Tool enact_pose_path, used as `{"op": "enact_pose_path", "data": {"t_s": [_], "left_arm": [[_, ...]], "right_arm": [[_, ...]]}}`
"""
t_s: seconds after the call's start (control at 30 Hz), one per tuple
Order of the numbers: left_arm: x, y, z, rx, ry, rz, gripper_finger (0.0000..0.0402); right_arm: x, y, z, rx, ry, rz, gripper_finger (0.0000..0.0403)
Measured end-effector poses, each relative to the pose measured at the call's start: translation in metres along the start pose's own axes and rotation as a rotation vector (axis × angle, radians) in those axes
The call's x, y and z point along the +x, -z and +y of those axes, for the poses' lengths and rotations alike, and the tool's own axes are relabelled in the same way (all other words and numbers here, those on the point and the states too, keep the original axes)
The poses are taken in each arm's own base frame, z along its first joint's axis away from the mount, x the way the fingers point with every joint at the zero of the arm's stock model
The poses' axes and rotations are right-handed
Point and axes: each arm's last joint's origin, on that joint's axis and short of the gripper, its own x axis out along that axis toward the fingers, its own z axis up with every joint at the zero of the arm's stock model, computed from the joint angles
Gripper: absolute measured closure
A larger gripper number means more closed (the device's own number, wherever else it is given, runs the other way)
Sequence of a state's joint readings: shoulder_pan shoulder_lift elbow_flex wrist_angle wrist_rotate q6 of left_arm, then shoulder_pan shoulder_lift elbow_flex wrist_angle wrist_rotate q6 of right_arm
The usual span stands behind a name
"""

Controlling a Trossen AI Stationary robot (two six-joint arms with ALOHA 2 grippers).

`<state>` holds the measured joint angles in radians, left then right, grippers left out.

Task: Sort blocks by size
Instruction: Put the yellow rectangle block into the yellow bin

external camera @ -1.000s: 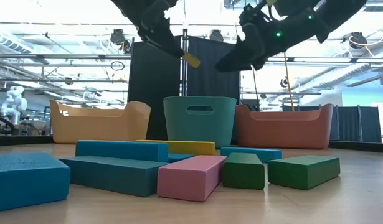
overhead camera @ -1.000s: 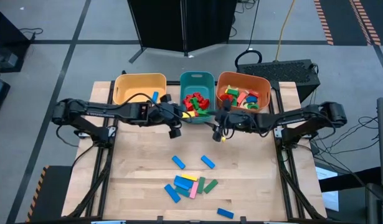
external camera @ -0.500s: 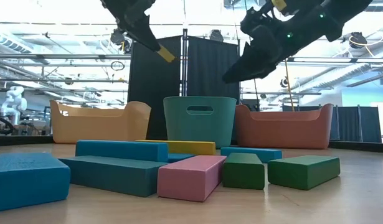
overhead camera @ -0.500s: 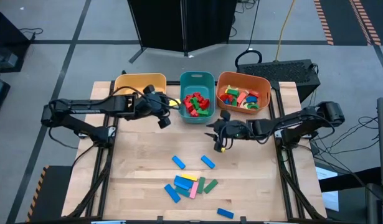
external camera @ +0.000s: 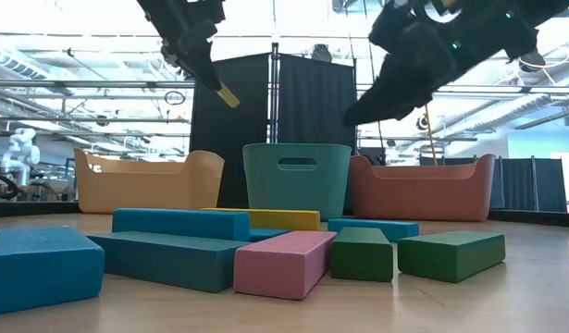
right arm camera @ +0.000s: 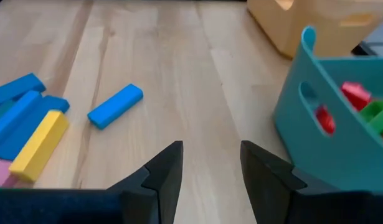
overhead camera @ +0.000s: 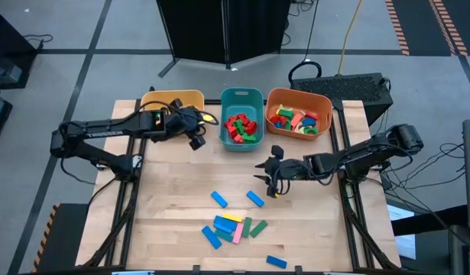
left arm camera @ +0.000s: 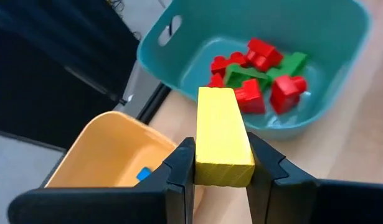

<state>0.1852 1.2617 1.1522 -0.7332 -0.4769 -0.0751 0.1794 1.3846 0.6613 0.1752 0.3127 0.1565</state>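
We are holding a yellow bar [left arm camera: 221, 137] clamped between the two fingers of the left hand [overhead camera: 195, 131], up in the air over the back of the desk [overhead camera: 173, 206], between the yellow bin [overhead camera: 163, 100] and the teal bin [overhead camera: 241, 98]; the bar is sticking out past the fingertips, so the grip is covering only its near end. The right hand [overhead camera: 274, 177] is hanging empty over the middle of the desk with its fingers partly apart, just behind the loose blocks [overhead camera: 235, 227] that are waiting toward the front edge; two blue bricks [overhead camera: 255, 199] are lying a little apart from that heap, and one more blue piece [overhead camera: 277, 262] is sitting near the front edge.

What we are watching for: the bar is riding close to the teal bin's rim, and if we are letting go too early it is likely dropping among the red and green pieces [left arm camera: 260, 78] there, into the wrong size class; a long bar held by one end may also be swinging or slipping as the arm is turning; released over a rim, it may be tipping back onto the desk. On the right, the heap is packed tight, so a descent there risks pinching two blocks at once or nudging neighbours away; the orange bin [overhead camera: 298, 99] is standing well clear.
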Motion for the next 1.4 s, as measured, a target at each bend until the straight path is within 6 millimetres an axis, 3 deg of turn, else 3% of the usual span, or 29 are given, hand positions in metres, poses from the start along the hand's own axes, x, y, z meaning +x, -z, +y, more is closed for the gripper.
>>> {"op": "enact_pose_path", "data": {"t_s": [0.3,0.87,1.27,1.4], "left_arm": [[0.012,0.007,0.023,-0.071,-0.075,0.073,0.0325],[0.075,0.081,0.035,-0.199,-0.024,0.22,0.0325],[0.094,0.115,0.057,-0.289,-0.061,0.296,0.0325],[0.095,0.118,0.062,-0.337,-0.086,0.304,0.0295]], "right_arm": [[0.0,0.018,-0.001,0.038,-0.005,0.0,0.0257],[0.0,0.019,0.0,0.041,-0.061,0.0,0.0257],[0.0,0.018,0.001,0.044,-0.064,-0.009,0.0257],[0.0,0.018,0.001,0.062,-0.065,-0.009,0.0257]]}}
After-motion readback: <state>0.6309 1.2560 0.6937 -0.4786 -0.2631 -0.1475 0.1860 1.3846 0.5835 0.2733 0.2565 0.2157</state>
